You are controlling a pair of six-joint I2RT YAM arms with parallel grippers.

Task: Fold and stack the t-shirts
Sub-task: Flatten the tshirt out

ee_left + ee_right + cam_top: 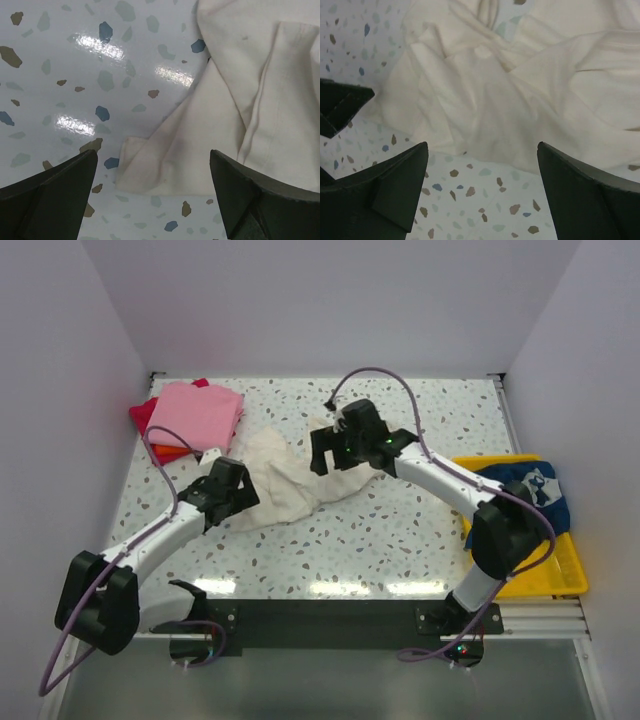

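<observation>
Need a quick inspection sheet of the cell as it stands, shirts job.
Surface: speckled table, glare patches, no spills seen.
Job's things: cream shirt crumpled at centre; pink shirt folded atop red shirt and orange shirt, far left; navy shirt in yellow tray, right.
Clutter: nothing seen.
Grippers: left gripper and right gripper both open, empty, over the cream shirt.
Cables: purple cables loop off both arms.
Surroundings: plain white walls.

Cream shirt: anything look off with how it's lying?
Yes. The cream t-shirt lies crumpled mid-table, layers bunched and overlapping rather than spread flat, between the open left gripper and right gripper. The navy t-shirt is also wadded up in the yellow tray.
</observation>
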